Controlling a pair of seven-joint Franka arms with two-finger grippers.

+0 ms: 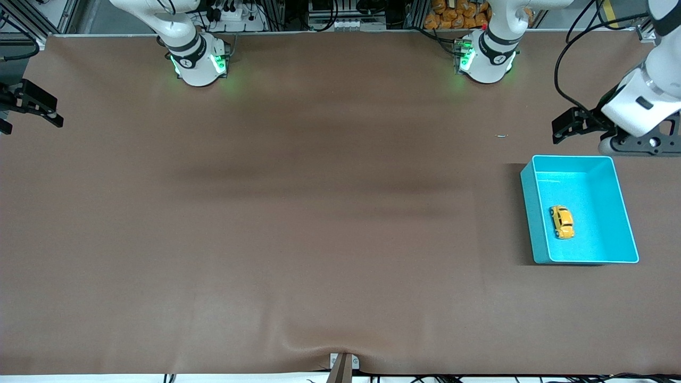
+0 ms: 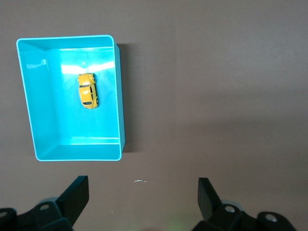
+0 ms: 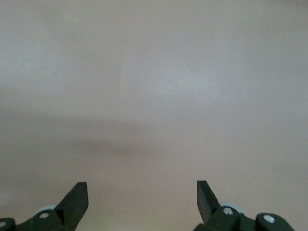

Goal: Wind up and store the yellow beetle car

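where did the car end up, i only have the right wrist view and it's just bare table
Observer: The yellow beetle car lies inside the turquoise bin, at the left arm's end of the table.
Operator: is the left gripper holding anything
Observer: No. The left gripper is open and empty, over bare table beside the bin.
Operator: and where am i on the table
Observer: The right gripper hangs open over the right arm's end of the table, with nothing near it.

Left end effector open, raised; right end effector open.
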